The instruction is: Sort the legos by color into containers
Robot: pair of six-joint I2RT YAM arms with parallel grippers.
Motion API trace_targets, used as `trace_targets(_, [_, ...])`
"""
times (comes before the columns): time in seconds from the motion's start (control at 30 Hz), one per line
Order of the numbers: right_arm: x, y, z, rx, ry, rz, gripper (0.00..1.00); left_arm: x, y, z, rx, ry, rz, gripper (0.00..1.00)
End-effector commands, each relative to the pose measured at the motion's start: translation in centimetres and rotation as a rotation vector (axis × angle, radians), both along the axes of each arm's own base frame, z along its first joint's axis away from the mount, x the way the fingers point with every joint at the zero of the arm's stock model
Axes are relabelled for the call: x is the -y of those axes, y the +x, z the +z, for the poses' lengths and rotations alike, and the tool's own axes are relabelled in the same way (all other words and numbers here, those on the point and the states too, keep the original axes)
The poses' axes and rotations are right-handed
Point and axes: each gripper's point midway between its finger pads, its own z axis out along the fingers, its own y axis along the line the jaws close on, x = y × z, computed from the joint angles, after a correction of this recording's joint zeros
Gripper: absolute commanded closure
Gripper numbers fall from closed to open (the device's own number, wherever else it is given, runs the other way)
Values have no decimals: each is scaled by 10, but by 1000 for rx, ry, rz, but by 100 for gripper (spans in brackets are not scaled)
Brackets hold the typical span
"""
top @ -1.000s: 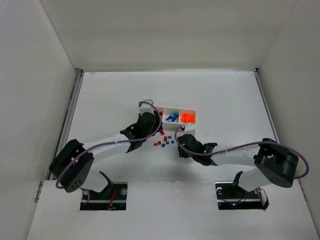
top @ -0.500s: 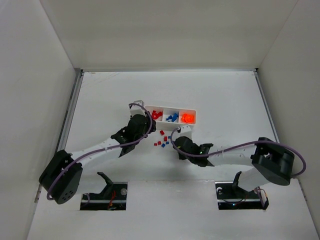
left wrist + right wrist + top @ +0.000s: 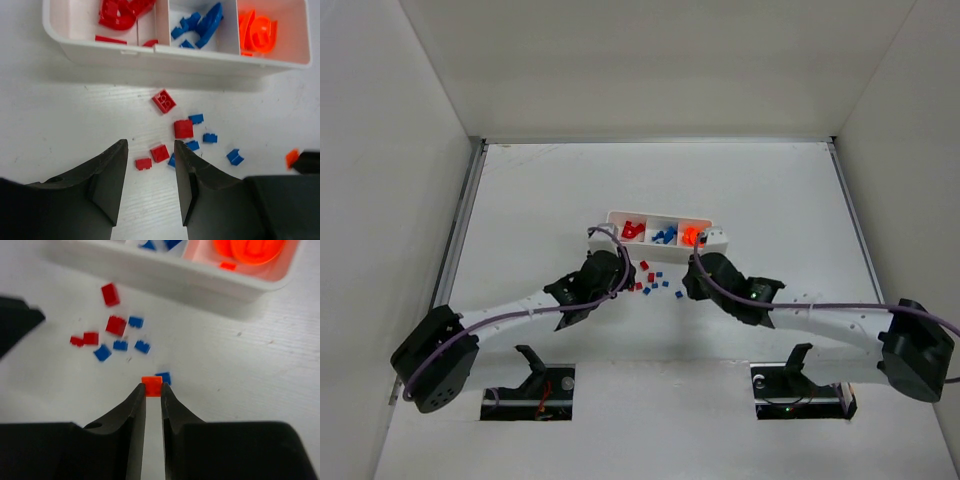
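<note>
Right in front of the long white tray (image 3: 150, 54), a small scatter of loose legos (image 3: 183, 129) sat on the table (image 3: 60, 115). They were all reds and blues, near the tray's front wall but not touching it. The tray already had stuff in it: red pieces (image 3: 117, 12) in the left compartment, blue pieces (image 3: 200, 22) in the middle one, and chunky orange pieces (image 3: 257, 32) in the right one.

The left claw (image 3: 150, 145) had its fingers apart with nothing between them. It hung over the near edge of the scatter, with two small red bricks (image 3: 160, 152) sitting just ahead of the gap.

The right claw (image 3: 153, 391) had its fingers pinched nearly together on one tiny orange brick (image 3: 151, 384), held right at the tips. On the overhead cam that claw sat just in front of the tray's orange end. One blue brick (image 3: 163, 377) lay on the table right behind the orange one. Couldn't tell whether the orange brick was off the table or not.
</note>
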Motion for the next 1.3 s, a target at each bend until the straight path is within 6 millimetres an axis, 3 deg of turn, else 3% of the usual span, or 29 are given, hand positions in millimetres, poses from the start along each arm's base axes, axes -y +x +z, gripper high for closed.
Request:
trace_targets(0.0, [-1, 38, 39, 85, 82, -33, 79, 2, -11, -9, -14, 6, -8, 61])
trace_targets(0.1, [5, 76, 62, 147, 118, -84, 79, 3, -17, -15, -15, 22, -5, 61])
trace_targets(0.2, [11, 109, 72, 170, 127, -124, 79, 5, -22, -15, -10, 31, -11, 61])
trace_targets(0.4, [19, 153, 53, 150, 61, -186, 74, 4, -29, -20, -14, 56, -18, 60])
trace_targets(0.53, [21, 164, 45, 145, 40, -210, 59, 5, -33, -29, -29, 89, -29, 60])
trace_targets(0.6, [21, 164, 49, 157, 42, -220, 55, 4, -34, -33, -30, 108, -28, 60])
trace_targets(0.8, [24, 157, 57, 177, 53, -215, 56, 8, -36, -45, -47, 160, -40, 60])
trace_targets(1.07, [14, 113, 45, 164, 94, -156, 58, -1, -30, -56, -52, 221, -3, 64])
trace_targets(1.27, [4, 88, 33, 143, 106, -110, 58, 4, -28, -68, -64, 273, -25, 65])
